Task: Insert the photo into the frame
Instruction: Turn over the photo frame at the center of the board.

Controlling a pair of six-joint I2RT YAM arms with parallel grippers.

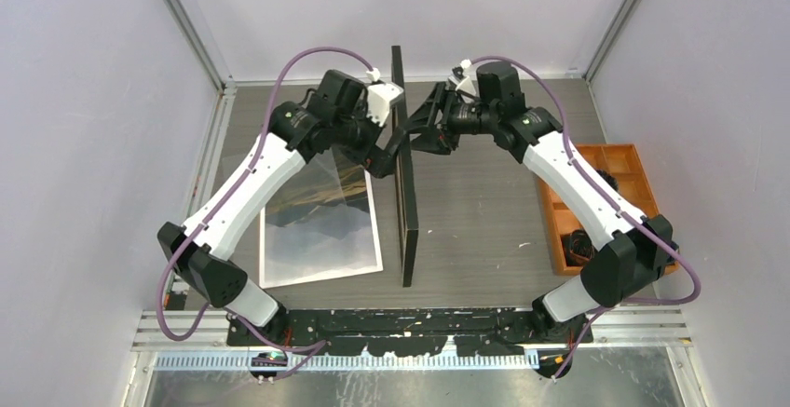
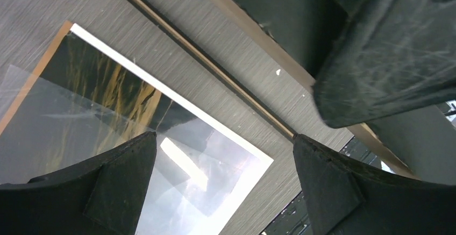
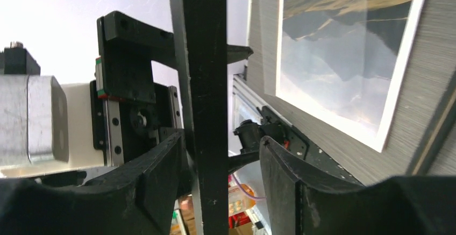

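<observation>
Black frame (image 1: 407, 230); dark mountain photo (image 1: 321, 235) with gold streaks, white border; orange tray (image 1: 622, 161).

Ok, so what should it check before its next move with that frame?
1. Frame standing upright on its edge: ok.
2. Right pincer straddling the frame: ok.
3. Right pincer firmly shut on it: not ok, a gap shows beside one finger.
4. Left pincer open, holding nothing: ok.
5. Photo lying flat, picture side up, on the left arm's side of the frame: ok.
6. Photo uncovered: not ok, a clear sheet overlaps it.
</observation>
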